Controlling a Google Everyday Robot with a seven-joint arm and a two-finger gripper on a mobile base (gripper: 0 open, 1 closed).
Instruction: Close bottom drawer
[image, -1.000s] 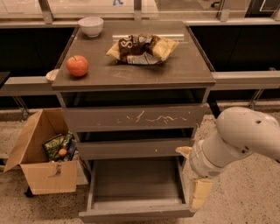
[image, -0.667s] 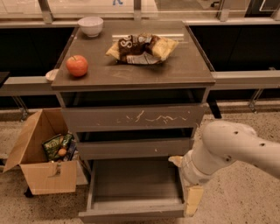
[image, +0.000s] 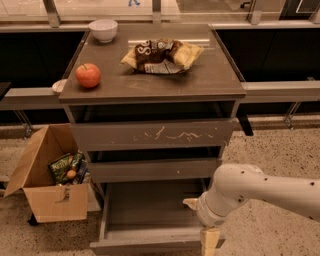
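My gripper (image: 209, 240) sits by the right front corner of the open bottom drawer (image: 150, 212). The gripper is open. An off-centre push may jam the drawer.

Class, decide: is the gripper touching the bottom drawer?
Cannot tell. In the camera view the gripper overlaps the front right corner of the bottom drawer, which stands open, but neither contact nor a gap shows plainly.
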